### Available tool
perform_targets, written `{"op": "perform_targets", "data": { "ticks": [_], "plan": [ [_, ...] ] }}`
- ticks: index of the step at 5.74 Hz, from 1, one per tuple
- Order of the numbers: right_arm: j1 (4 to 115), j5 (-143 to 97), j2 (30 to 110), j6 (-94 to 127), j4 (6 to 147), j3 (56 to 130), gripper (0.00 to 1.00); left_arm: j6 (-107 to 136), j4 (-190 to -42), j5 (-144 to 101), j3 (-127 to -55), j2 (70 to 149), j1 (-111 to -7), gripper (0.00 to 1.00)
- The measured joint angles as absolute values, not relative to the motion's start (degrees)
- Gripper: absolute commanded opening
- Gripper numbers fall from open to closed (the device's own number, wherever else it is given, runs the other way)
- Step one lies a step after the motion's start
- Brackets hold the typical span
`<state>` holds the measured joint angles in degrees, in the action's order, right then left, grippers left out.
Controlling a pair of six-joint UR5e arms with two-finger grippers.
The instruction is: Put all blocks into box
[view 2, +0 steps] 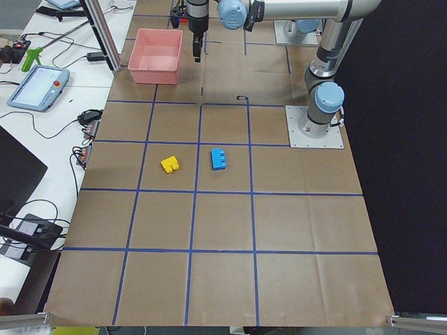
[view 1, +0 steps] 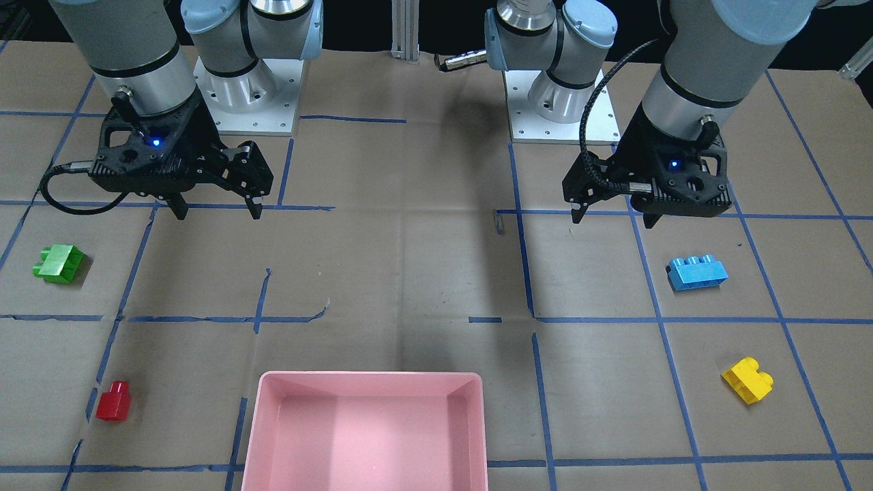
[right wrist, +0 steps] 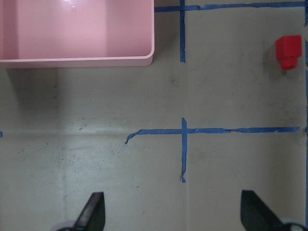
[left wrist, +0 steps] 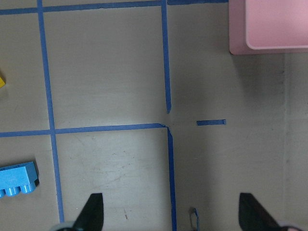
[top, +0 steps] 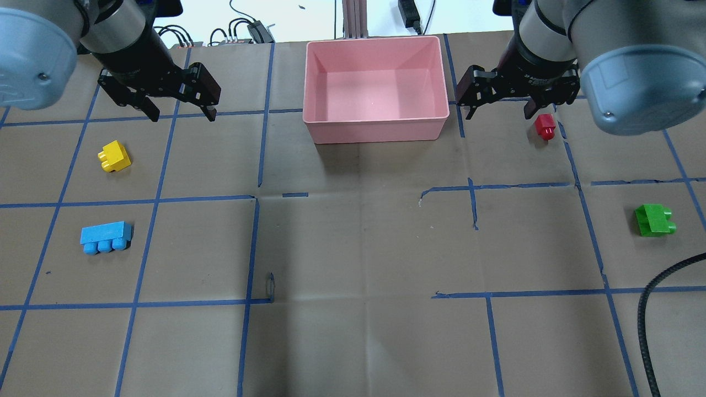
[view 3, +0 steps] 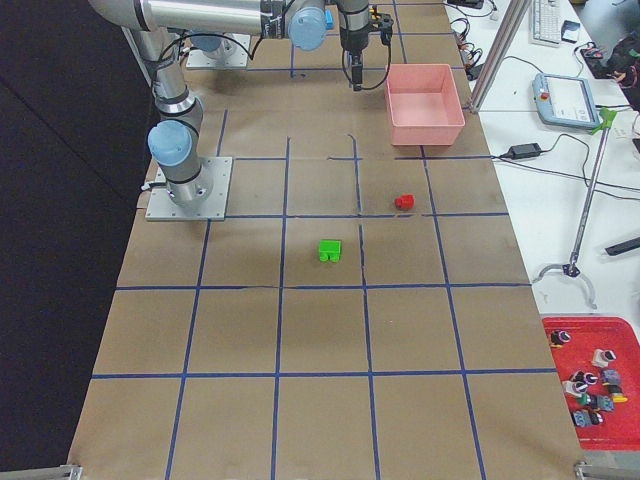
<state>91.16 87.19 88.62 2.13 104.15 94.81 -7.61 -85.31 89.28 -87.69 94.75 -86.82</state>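
A: While the pink box (top: 375,129) holds nothing yet, I fret most over the red brick (top: 545,126). It is the smallest and sits well apart from my right gripper (top: 498,113), and an off-centre pinch could flick it away across the paper-covered table (top: 358,248).

B: My left gripper (top: 182,113) hangs spread and empty, like yours, the box between them. The yellow brick (top: 114,156) is farther from mine, the light blue brick (top: 106,237) nearer, back toward the robot.

A: The green brick (top: 654,220) lies well apart from my gripper. All look hard and glossy, studs seemingly sideways, so closing on studs may slip. The box is shallow, empty and round-rimmed; a high release might bounce one out.
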Motion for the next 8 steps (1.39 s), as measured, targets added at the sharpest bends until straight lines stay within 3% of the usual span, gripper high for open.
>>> {"op": "perform_targets", "data": {
  "ticks": [4, 8],
  "plan": [
    [91.1, 87.2, 88.1, 1.8, 103.3, 95.1, 1.00, -31.9, -87.4, 89.4, -89.8, 93.8, -69.4, 0.99],
    [89.2, 87.2, 86.5, -1.3, 98.7, 95.6, 1.00, -39.6, -86.2, 89.2, -99.1, 91.9, -50.8, 0.99]
  ]
}}
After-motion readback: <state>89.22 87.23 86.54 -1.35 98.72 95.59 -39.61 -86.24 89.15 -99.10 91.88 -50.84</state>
